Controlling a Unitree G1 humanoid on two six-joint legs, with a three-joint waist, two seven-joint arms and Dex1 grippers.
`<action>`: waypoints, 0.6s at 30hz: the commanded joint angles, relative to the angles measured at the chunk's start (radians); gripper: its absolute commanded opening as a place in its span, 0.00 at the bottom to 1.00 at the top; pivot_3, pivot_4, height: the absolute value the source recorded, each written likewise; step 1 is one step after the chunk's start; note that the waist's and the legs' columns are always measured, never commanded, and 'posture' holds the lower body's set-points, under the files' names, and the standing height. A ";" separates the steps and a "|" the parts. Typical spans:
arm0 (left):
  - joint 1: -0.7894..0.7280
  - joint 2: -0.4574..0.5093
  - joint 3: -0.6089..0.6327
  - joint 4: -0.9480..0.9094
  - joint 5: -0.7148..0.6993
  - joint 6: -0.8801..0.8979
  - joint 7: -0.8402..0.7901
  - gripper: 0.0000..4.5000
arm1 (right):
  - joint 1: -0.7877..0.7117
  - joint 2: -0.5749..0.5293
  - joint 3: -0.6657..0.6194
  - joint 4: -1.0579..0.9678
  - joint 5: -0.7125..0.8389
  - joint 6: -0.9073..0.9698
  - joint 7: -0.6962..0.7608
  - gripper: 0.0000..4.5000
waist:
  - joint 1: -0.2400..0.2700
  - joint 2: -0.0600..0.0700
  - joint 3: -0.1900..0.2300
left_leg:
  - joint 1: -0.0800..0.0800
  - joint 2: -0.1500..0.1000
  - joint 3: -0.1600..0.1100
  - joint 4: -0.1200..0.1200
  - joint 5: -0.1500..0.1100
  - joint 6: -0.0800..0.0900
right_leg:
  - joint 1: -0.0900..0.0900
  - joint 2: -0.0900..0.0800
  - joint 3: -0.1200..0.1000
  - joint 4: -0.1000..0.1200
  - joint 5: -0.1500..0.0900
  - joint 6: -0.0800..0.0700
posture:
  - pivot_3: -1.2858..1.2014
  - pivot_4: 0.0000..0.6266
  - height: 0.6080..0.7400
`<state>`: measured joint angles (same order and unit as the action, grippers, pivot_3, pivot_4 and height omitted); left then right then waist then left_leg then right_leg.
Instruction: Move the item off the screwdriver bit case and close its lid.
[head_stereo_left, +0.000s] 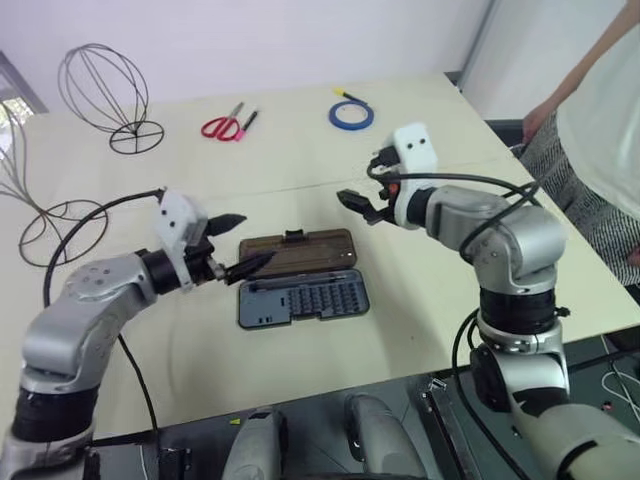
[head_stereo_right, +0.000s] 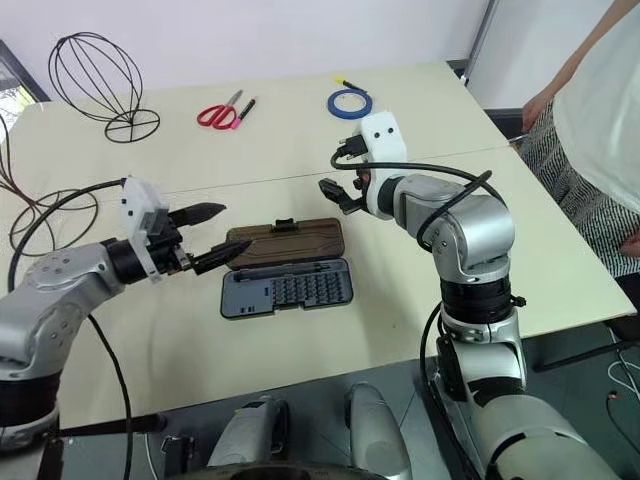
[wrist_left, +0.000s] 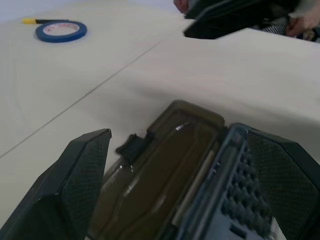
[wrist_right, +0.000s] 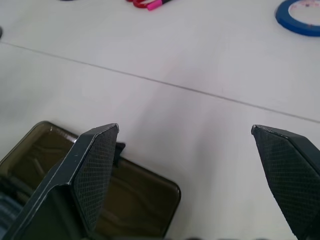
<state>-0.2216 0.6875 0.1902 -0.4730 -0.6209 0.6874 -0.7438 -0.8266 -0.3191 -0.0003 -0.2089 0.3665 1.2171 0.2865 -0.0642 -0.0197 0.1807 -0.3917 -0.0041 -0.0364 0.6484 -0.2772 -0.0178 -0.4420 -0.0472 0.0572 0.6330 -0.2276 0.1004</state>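
The screwdriver bit case (head_stereo_left: 303, 301) lies open on the table (head_stereo_left: 420, 330), midway between the two arms. Its long axis runs left to right. The lid (head_stereo_left: 297, 252) is folded flat onto the table on the far side of the tray, hinge between the two, with its black latch tab at the far edge. The item (head_stereo_left: 40, 205) stands at the far left table edge, well apart from the case, so the lid is the part not yet done.

The left gripper (head_stereo_left: 244, 244) hovers at the left end of the lid, fingers spread wide, holding nothing. The right gripper (head_stereo_left: 362, 206) hangs above the table just beyond the lid's far right corner, likewise wide open and empty. The left gripper appears nearer; closing calls for lifting the far edge and swinging it toward the near side.

The head views show both arms and the whole layout. The left wrist view shows the lid lying flat between the left fingers. The right wrist view shows the lid's corner below the right gripper.
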 joint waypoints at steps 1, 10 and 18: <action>0.032 0.011 0.041 -0.079 -0.029 0.001 0.018 1.00 | -0.014 -0.010 0.019 0.007 -0.017 -0.077 0.020 0.99 | 0.000 0.000 0.000 | 0.000 0.000 0.000 0.000 0.000 0.000 | 0.000 0.000 0.000 0.000 0.000 0.000 | 0.52 0.24 1.00; 0.175 0.036 0.019 -0.145 0.013 -0.047 0.010 1.00 | -0.035 -0.008 0.077 0.064 -0.039 -0.177 0.075 0.99 | -0.002 0.000 0.000 | 0.000 0.000 0.000 0.000 0.000 0.000 | 0.000 0.000 0.000 0.000 0.000 0.000 | 0.52 0.24 1.00; 0.207 0.035 -0.005 -0.117 0.045 -0.111 -0.021 0.46 | -0.055 0.000 0.092 0.100 -0.051 -0.212 0.097 1.00 | 0.006 0.000 0.000 | 0.000 0.000 0.001 0.000 0.000 0.000 | 0.000 0.000 0.000 -0.001 0.000 0.000 | 0.52 0.24 1.00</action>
<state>-0.0175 0.7125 0.1793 -0.5862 -0.5799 0.6005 -0.7548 -0.8471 -0.3227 0.0952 -0.0926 0.3193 1.0252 0.3792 -0.0586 -0.0196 0.1808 -0.3917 -0.0041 -0.0359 0.6483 -0.2772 -0.0179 -0.4421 -0.0476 0.0573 0.6325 -0.2276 0.1000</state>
